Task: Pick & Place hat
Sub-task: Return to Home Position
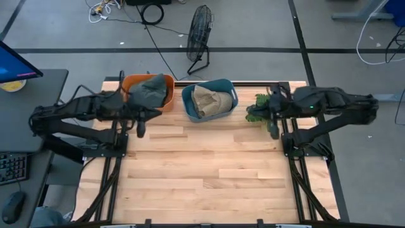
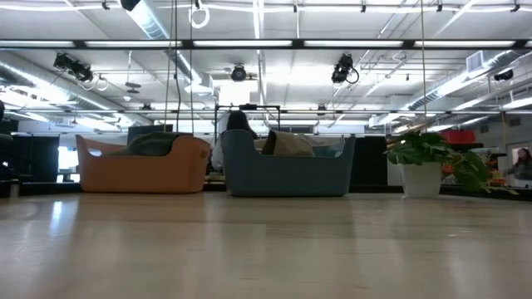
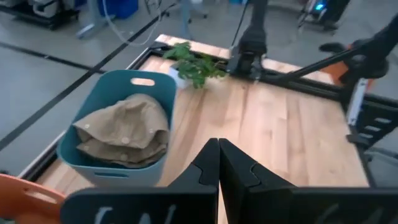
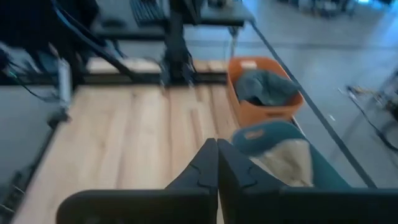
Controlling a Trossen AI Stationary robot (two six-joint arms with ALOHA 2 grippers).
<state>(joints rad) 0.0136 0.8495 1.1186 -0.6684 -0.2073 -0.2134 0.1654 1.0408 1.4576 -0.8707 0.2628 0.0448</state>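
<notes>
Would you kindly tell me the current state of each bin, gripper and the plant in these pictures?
orange bin: upright, gray caps piled inside.
blue bin: upright, tan hats inside.
left gripper: shut, empty, near the orange bin.
right gripper: shut, empty, beside the plant.
plant: upright in its white pot.

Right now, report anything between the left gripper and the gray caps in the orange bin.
Nothing visible. The left gripper hangs shut beside the orange bin, gray caps uncovered inside; right gripper waits by the plant.
</notes>
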